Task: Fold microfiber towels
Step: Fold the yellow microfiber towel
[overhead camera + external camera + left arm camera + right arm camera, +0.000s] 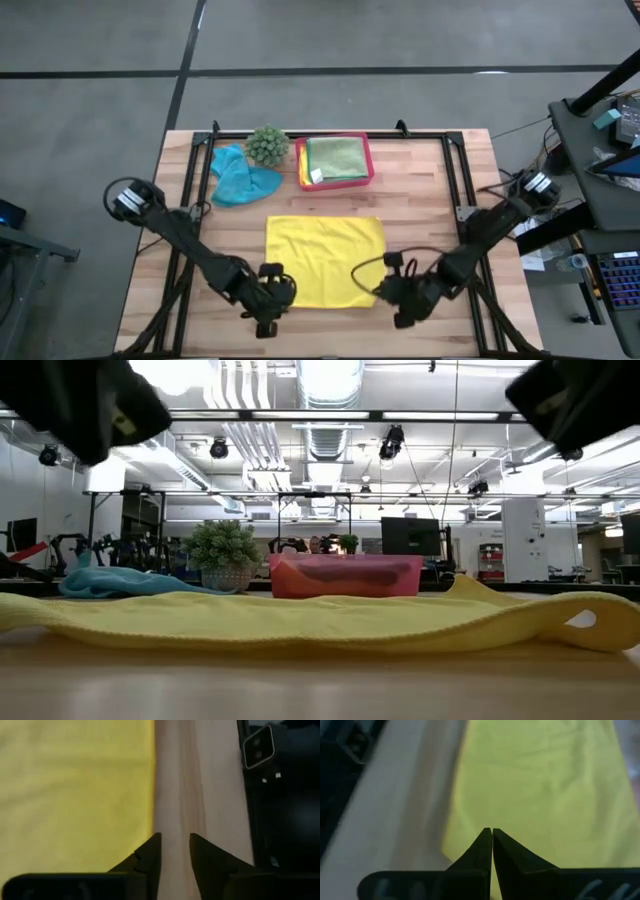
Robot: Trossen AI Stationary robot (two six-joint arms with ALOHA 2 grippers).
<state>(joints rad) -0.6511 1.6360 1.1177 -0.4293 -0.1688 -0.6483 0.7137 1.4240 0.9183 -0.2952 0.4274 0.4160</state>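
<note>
The left claw (268,305), slightly parted and empty, and the right claw (398,300), closed with nothing visibly pinched, are placed at the lower corners of the yellow towel (325,260) spread mid-frame on the table (440,190). Corner grasps are judged next.

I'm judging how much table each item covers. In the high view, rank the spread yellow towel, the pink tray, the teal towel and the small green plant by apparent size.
Largest to smallest in the high view:
1. yellow towel, spread flat
2. pink tray
3. teal towel, bunched up, looks close to the tray, so that order is unsure
4. green plant
</note>
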